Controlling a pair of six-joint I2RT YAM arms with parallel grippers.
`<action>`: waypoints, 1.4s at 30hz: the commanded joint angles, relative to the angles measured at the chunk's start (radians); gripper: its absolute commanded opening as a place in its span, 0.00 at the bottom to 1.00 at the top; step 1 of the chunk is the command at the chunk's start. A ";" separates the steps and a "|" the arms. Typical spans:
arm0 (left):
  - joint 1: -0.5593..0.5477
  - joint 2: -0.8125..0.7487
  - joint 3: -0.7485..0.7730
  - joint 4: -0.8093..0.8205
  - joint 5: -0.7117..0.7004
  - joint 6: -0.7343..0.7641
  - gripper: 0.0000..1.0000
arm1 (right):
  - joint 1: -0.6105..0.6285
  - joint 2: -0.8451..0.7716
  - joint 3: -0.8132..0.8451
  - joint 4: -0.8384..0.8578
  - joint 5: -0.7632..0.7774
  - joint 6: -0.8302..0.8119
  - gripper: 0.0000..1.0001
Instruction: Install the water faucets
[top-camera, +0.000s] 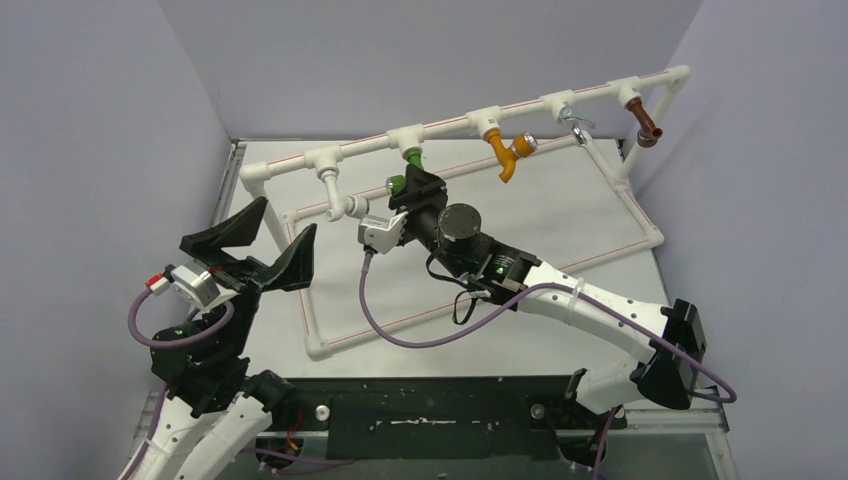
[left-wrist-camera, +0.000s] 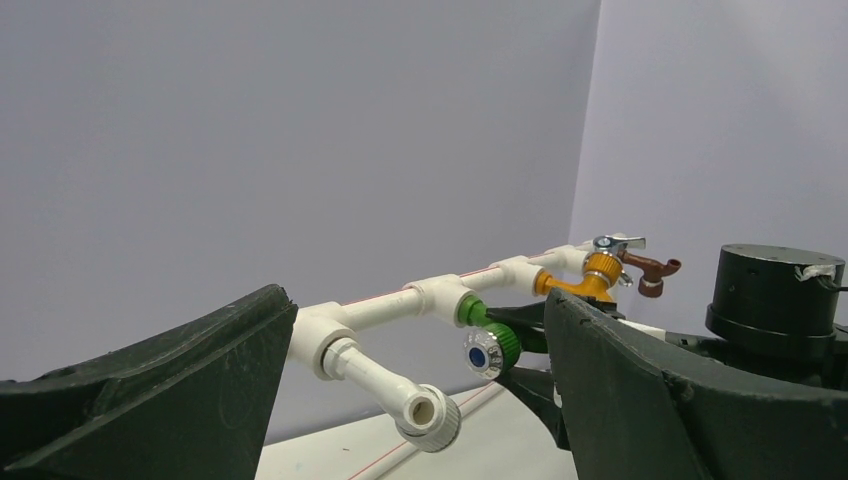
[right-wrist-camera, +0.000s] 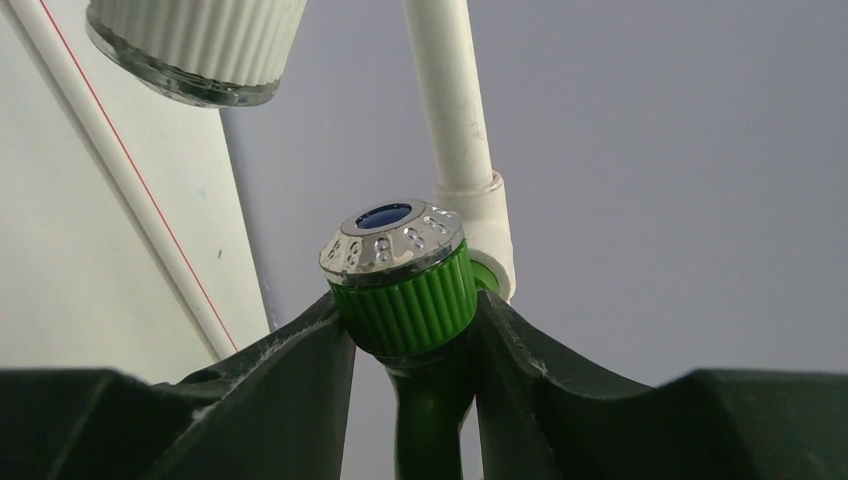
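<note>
The green faucet (top-camera: 405, 170) hangs from a tee of the white pipe frame (top-camera: 450, 125). My right gripper (top-camera: 412, 186) is shut on it; in the right wrist view both fingers (right-wrist-camera: 300, 390) press the sides of its green ribbed knob with chrome cap (right-wrist-camera: 400, 275). The white faucet (top-camera: 340, 200) sits in the tee to its left, the orange faucet (top-camera: 505, 150), silver faucet (top-camera: 572, 120) and brown faucet (top-camera: 648, 128) to the right. My left gripper (top-camera: 272, 245) is open and empty, left of the white faucet (left-wrist-camera: 400, 385), and also sees the green faucet (left-wrist-camera: 490, 345).
The pipe frame's lower rails (top-camera: 480, 290) with red stripes lie on the white table (top-camera: 560, 210). Grey walls (top-camera: 100, 150) close in left, back and right. The right arm's purple cable (top-camera: 400, 335) loops over the table.
</note>
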 joint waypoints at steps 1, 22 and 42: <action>-0.005 0.002 0.011 0.020 -0.005 0.008 0.94 | -0.009 -0.020 0.008 0.089 0.033 0.128 0.00; -0.007 0.006 0.010 0.020 -0.008 0.009 0.94 | -0.056 -0.042 -0.155 0.565 0.059 0.696 0.00; 0.003 0.066 0.027 0.002 -0.014 0.009 0.94 | -0.145 0.278 0.056 0.579 0.060 0.669 0.00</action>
